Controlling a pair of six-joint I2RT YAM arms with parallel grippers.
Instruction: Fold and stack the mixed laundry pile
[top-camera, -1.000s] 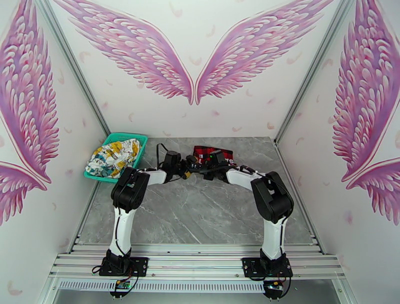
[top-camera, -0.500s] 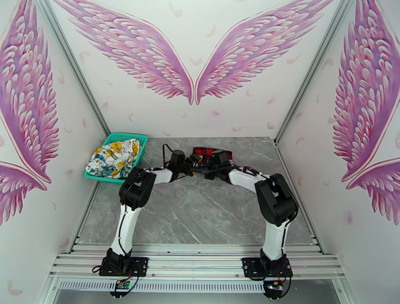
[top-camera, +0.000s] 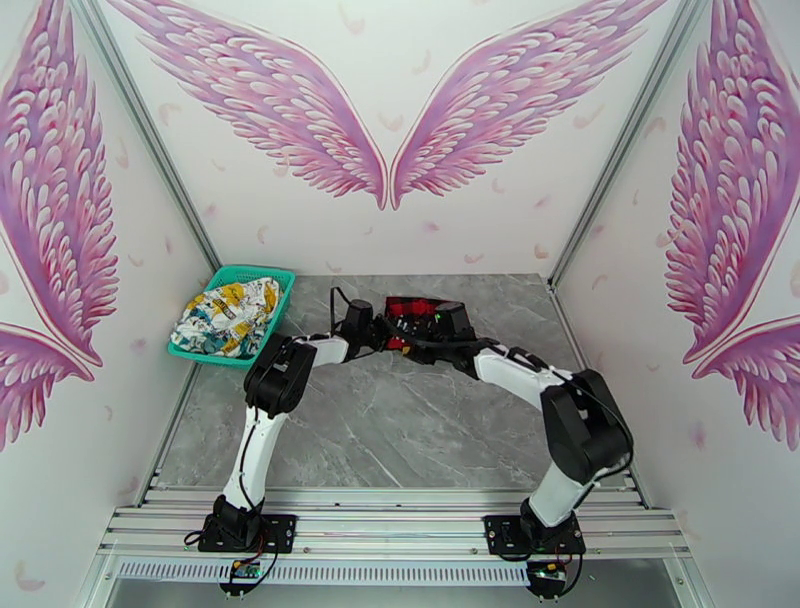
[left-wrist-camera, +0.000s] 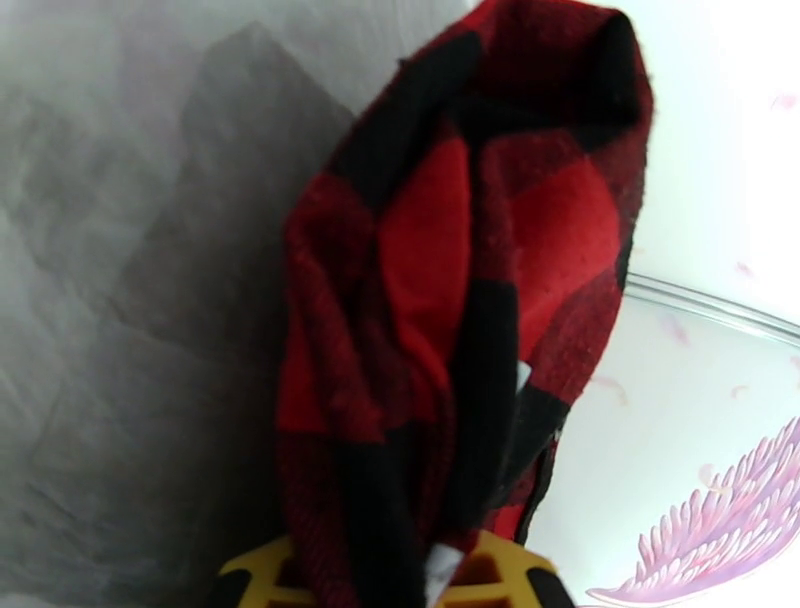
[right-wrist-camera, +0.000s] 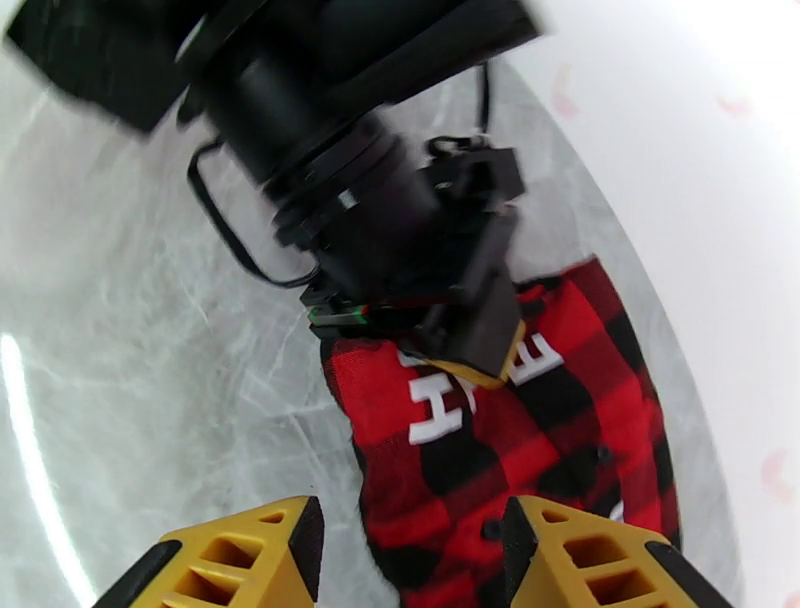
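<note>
As the view runs outward from the arm bases, both arms reach across the grey tabletop (top-camera: 400, 430) and meet at its far centre. Left fingers (left-wrist-camera: 505, 567): closed on a bunched fold of the red-and-black plaid garment (left-wrist-camera: 460, 300), which rises out of them. Right fingers (right-wrist-camera: 270, 545): standing apart with nothing gripped, poised over the near edge of the same garment, whose white lettering faces up. The plaid garment lies just beyond the right fingers, its long axis running side to side along the far wall. The left fingers hold it near its left end, so the right arm is judged the one free to take the opposite end. Far left: a teal mesh basket (top-camera: 255, 269) holding the crumpled white cartoon-print garment (top-camera: 228, 315), not yet folded.
</note>
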